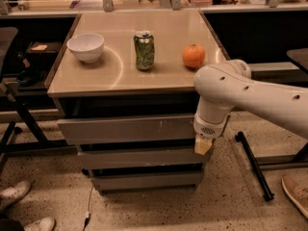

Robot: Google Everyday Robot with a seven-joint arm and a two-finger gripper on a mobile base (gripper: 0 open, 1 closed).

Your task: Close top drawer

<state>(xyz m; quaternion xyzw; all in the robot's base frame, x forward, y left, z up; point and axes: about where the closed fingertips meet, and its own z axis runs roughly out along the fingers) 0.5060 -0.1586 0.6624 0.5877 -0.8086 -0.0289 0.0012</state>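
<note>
though ajar, top drawer, gripper at its right end

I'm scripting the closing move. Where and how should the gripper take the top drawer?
The top drawer shows no handle, only a flat front jutting past the tabletop; press that face squarely from the front. The gripper hangs just below its right end.
</note>
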